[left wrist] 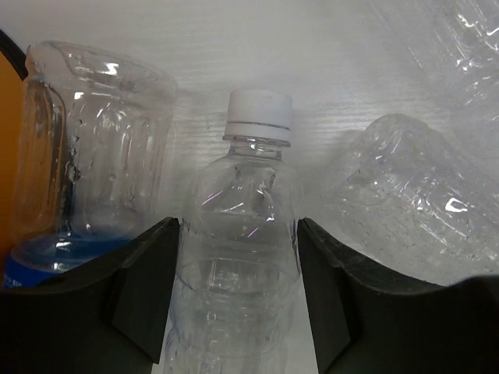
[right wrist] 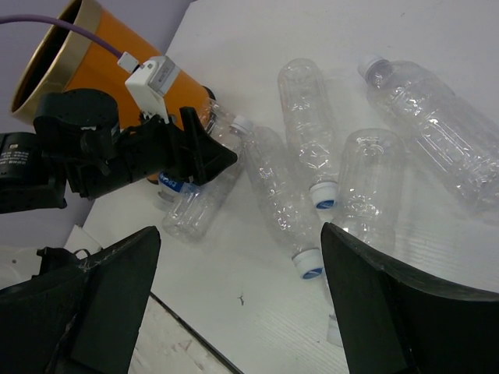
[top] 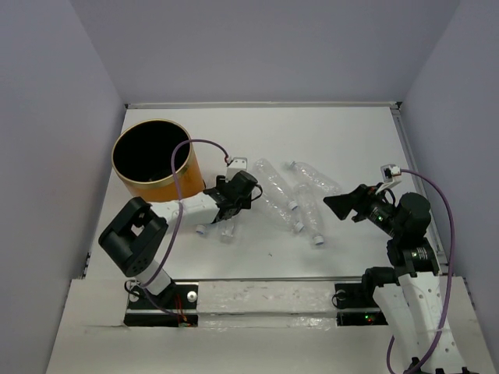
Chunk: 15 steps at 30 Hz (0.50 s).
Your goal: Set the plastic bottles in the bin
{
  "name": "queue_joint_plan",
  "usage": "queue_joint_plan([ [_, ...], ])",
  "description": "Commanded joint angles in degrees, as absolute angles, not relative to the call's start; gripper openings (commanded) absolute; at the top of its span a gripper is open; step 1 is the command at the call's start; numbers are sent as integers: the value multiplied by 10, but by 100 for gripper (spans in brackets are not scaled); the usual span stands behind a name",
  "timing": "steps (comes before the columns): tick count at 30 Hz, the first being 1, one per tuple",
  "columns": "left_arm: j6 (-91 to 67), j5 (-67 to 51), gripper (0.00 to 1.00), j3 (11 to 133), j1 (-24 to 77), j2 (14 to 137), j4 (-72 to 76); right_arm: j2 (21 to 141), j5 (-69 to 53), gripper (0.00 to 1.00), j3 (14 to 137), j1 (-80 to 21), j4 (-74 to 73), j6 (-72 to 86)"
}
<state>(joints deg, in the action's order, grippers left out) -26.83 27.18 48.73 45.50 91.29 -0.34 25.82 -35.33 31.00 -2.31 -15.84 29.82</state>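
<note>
Nearest us, the right gripper (right wrist: 240, 234) hangs above the table (top: 351, 132), its fingers spread wide with nothing between them. Just ahead of it, four plastic bottles (top: 295, 195) lie on their sides in a loose cluster at mid-table. To their left, the left gripper (left wrist: 238, 230) pinches a white-capped bottle (left wrist: 243, 183), one pad against each side. We see a blue-labelled bottle (left wrist: 86, 156) just beside that one, close to the orange bin (top: 164, 185), which stands upright at the table's far left.

Clear, glossy, ribbed plastic bottles (right wrist: 308, 117); matt white table (top: 351, 140); smooth orange bin (top: 168, 184); matt black left pincer (left wrist: 238, 224).
</note>
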Motion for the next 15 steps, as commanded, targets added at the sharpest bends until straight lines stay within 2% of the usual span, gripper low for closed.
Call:
queue_joint_plan([
  [1,-276,274,26,483,454,835,-69,257,-368,89,320,-20,-127,306],
  [15,-283,240,10,488,454,643,-95,257,-378,89,322,-20,-114,314],
])
